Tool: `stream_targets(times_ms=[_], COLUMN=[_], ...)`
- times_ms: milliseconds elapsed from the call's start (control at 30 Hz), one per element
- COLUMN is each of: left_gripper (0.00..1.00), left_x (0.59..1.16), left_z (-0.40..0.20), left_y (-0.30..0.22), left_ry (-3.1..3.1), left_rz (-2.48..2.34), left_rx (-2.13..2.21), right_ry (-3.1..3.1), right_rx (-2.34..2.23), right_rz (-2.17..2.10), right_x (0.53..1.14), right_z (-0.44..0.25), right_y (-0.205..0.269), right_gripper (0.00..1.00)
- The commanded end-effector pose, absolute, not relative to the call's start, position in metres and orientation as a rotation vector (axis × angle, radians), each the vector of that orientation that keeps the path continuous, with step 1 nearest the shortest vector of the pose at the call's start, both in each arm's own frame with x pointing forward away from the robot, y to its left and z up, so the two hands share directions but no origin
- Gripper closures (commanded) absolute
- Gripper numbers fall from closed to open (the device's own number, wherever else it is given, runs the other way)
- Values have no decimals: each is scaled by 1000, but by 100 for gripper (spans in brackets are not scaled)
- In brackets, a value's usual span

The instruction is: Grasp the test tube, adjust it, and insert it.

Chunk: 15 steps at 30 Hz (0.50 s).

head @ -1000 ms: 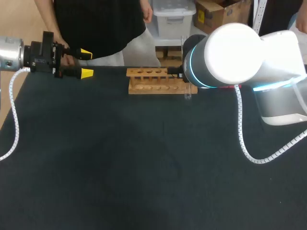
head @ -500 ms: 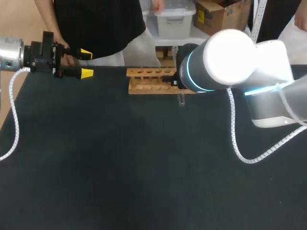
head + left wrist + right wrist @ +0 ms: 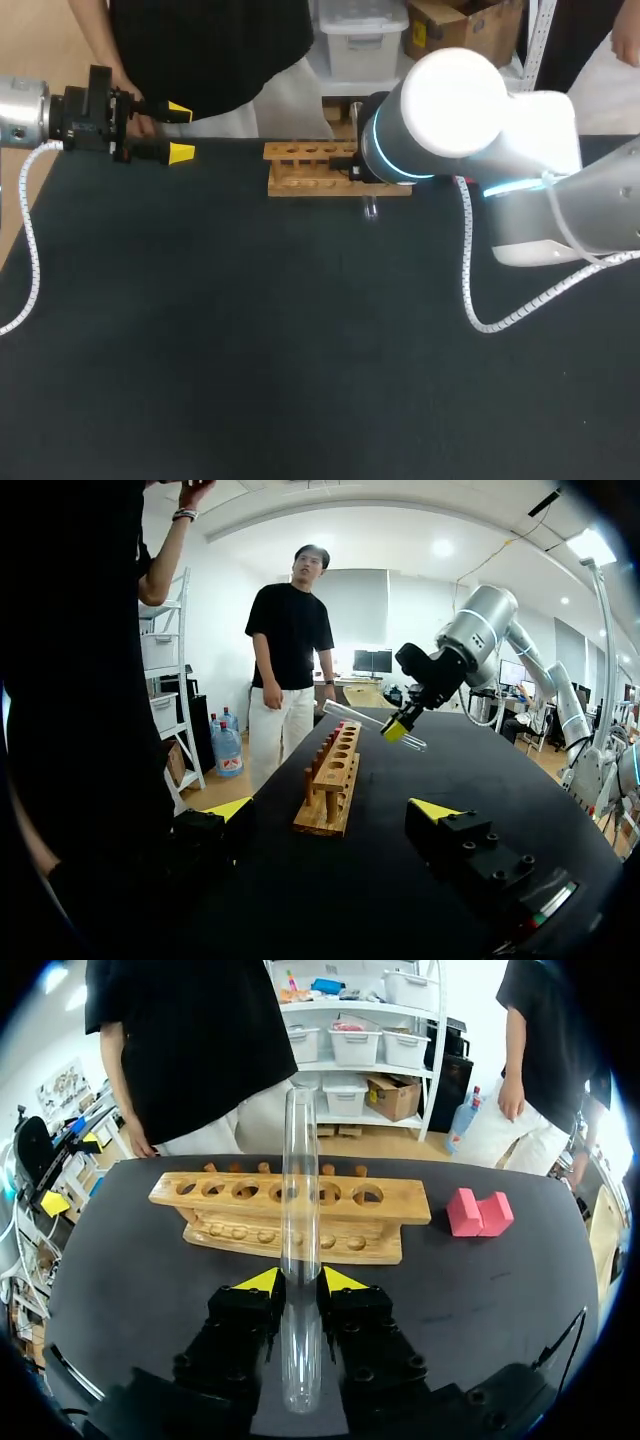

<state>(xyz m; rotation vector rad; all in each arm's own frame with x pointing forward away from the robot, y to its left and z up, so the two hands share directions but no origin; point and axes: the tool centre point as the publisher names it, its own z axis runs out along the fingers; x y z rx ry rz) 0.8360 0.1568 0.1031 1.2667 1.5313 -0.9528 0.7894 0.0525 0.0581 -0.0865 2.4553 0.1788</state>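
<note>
At the bench's [image 3: 250,350] far left edge the left arm [image 3: 40,115] carries the left jaws apart, nothing between them. Right of it the wooden rack [image 3: 305,170] stands by the far edge. Over the rack's right half the right jaws, on the right arm [image 3: 470,110], are clamped on the test tube [image 3: 299,1210] (tilted, clear of the holes). A red block [image 3: 478,1212] lies just right of the rack.
</note>
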Motion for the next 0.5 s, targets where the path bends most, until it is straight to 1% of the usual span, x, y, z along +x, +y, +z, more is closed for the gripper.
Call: stream_targets(times_ms=[33, 500], left_gripper=[0, 0], left_x=[837, 837], left_z=[102, 102], left_y=[157, 157], left_ry=[1528, 1528], left_rz=[-953, -953], left_rx=[1267, 1267], right_ry=[2465, 2507], right_rx=[-95, -124], right_rz=[179, 190], right_x=[795, 799], right_z=[56, 47], right_y=[53, 54], right_gripper=[100, 100])
